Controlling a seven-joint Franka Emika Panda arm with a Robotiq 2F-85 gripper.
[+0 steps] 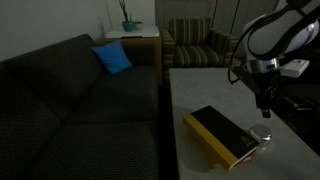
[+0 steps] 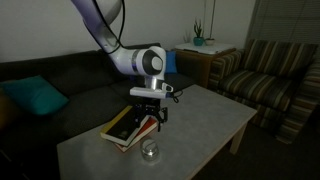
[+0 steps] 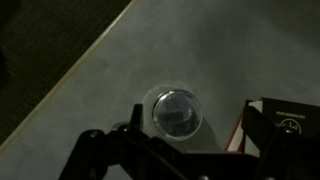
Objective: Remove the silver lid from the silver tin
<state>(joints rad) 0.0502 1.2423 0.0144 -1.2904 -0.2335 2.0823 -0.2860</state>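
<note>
Over the silver tin [image 2: 150, 152] on the table [image 2: 205, 118], tool [image 2: 150, 124] hangs spread wide, empty; silver lid [image 3: 177, 110] sits on it.

Arm [image 2: 98, 22]: sweeps in from above in a high arc | wrist [image 2: 150, 62]: bent so the tool faces down at a slant | pincer [image 2: 150, 123]: tilted, hanging in the air, holding nothing | jaws: spread wide | fingers [image 3: 262, 130]: dark, tips at the bottom edge of the wrist view.

One silver tin [image 3: 176, 113], two books [image 1: 222, 136], one table [image 2: 200, 115], one sofa [image 1: 70, 100], one striped armchair [image 2: 265, 70].
</note>
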